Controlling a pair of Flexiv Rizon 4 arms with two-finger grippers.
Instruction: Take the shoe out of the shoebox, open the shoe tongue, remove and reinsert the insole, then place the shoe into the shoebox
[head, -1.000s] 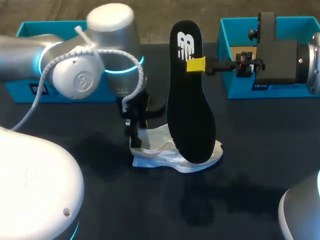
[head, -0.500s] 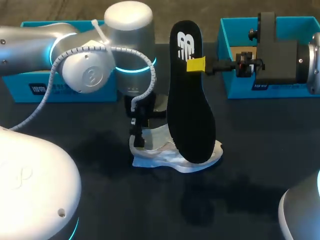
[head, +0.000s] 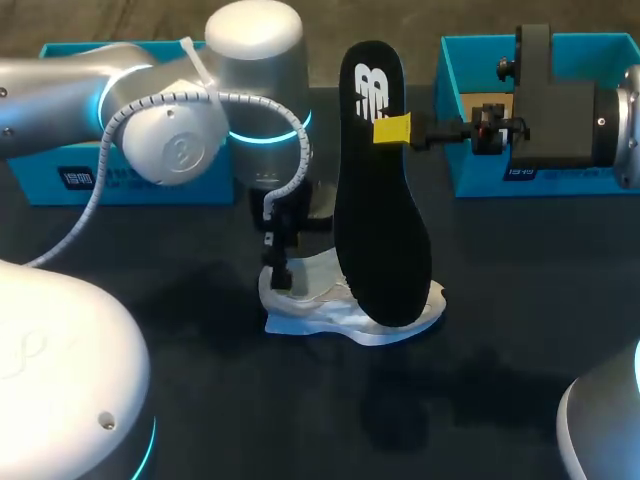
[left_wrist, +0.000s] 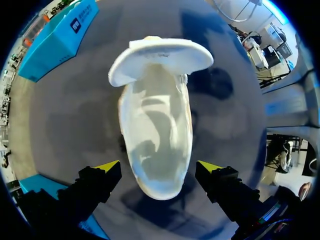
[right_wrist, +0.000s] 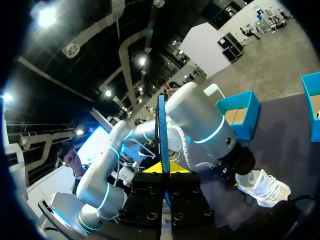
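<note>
A white shoe (head: 335, 305) lies on the dark table (head: 500, 330) near the middle. My left gripper (left_wrist: 160, 172) hangs just above it, open, its yellow tips on either side of the shoe (left_wrist: 156, 135) without touching it. In the head view a left gripper finger covers a small part of the shoe's left end. My right gripper (head: 400, 130) is shut on a black insole (head: 378, 190), held upright in the air over the shoe. In the right wrist view the insole (right_wrist: 161, 135) shows edge-on between the shut fingers of the right gripper (right_wrist: 165, 170), with the shoe (right_wrist: 265, 187) off to the right.
A blue shoebox (head: 470, 60) stands at the back right, partly behind my right arm. A second blue box (head: 60, 180) stands at the back left behind my left arm.
My left arm has shifted a little to the right above the shoe. The right arm and the insole have kept still.
</note>
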